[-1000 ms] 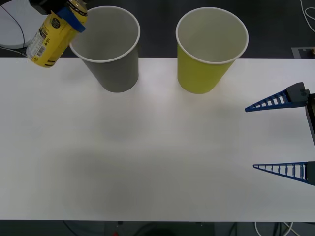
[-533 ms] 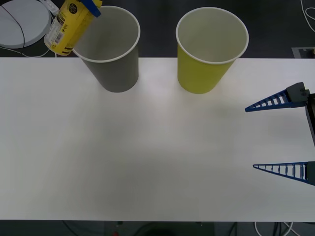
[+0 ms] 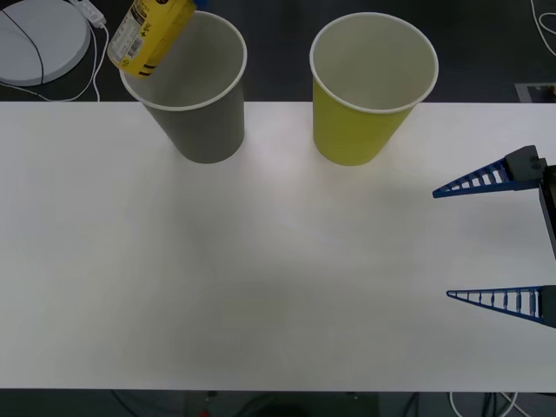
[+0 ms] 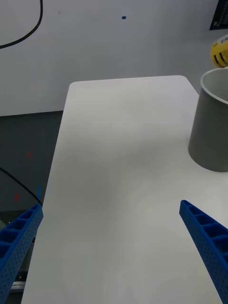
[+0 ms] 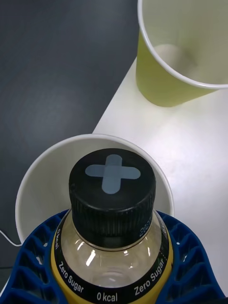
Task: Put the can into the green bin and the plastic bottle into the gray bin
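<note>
The left tool (image 5: 114,266) was pinching the plastic bottle (image 3: 149,35) around its upper body, just below the dark screw cap (image 5: 112,190), its blue ribbed fingers (image 5: 35,251) wrapped against both sides of the label. The bottle hung tilted above the far left edge of the gray bin (image 3: 189,82), partly overlapping the white rim, with its cap pointed up toward the camera in the left wrist view. That placement suggested a drop was being lined up, though the bottle seemed to need to come further over the opening to fall cleanly inside.

The green bin (image 3: 369,87) stood upright just beside the gray one, apart from it, on the white surface (image 3: 278,278). The right tool (image 3: 499,239) waited well above the table at the right edge, fingers spread wide and holding nothing.
</note>
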